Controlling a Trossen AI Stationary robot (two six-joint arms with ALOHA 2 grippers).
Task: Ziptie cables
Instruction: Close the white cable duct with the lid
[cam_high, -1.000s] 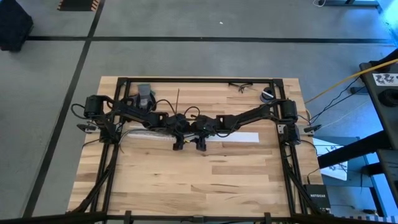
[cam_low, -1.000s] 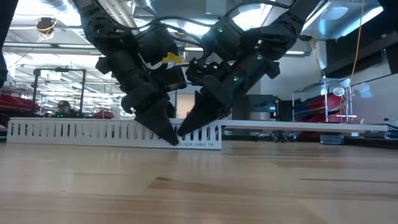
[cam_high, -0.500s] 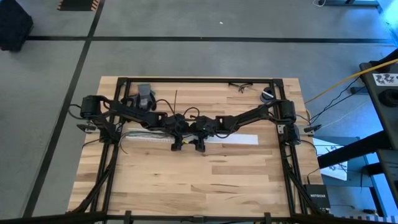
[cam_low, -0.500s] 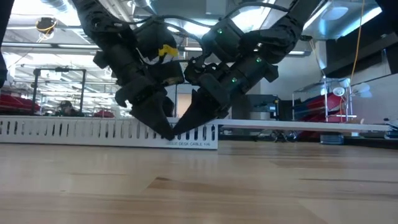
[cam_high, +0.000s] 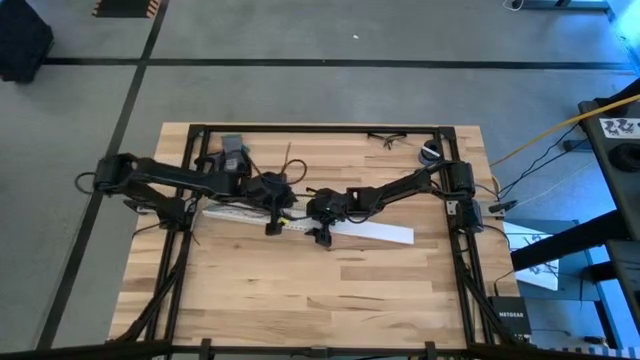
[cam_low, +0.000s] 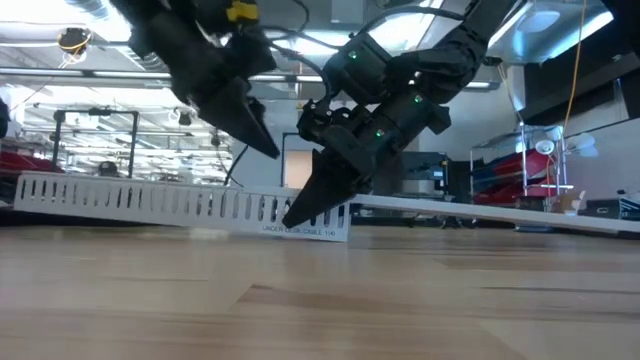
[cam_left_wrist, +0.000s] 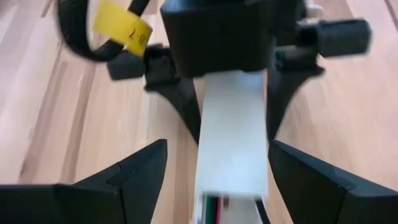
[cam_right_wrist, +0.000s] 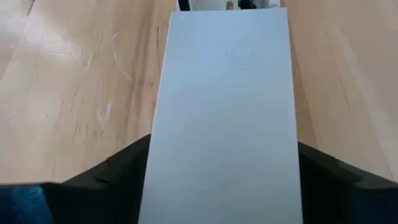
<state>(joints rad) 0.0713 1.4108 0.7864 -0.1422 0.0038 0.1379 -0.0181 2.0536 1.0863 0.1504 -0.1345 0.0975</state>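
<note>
**A:** What is the left gripper (cam_high: 270, 222) doing?

**B:** It is standing open and holding nothing. In the low view it is hanging clear above the channel (cam_high: 375, 232), where 1 second ago its tip was pressing down beside the right one. Its arm is also folding back toward the table's left edge.

**A:** And the right gripper (cam_high: 320, 236)?

**B:** It is staying low, straddling the channel's white cover near the middle. Whether it is clamping the cover or only bracketing it cannot be told.

**A:** Is the channel itself moving?

**B:** Yes. It was lying level across the table and is now slanting, with its left end swung toward the far side and its right end toward the near side.

**A:** Where are the cables (cam_left_wrist: 212, 200)?

**B:** They are lying inside the channel. The left wrist view is showing coloured strands at its open mouth. A thin dark strip, likely a ziptie (cam_high: 288, 153), is showing just beside the left gripper's arm.

**A:** So how is the task going?

**B:** No tying is happening yet, by the look of it. The pair seems to be handling the cover, and the ziptie is still waiting.

**A:** And the surroundings?

**B:** The table (cam_high: 330, 290) is pale wood planks. It is also carrying glasses (cam_high: 385, 140) and a grey object (cam_high: 233, 152) at the far edge. Around it, grey floor with black tape lines is showing, and a workshop with ceiling lights is showing behind.
</note>
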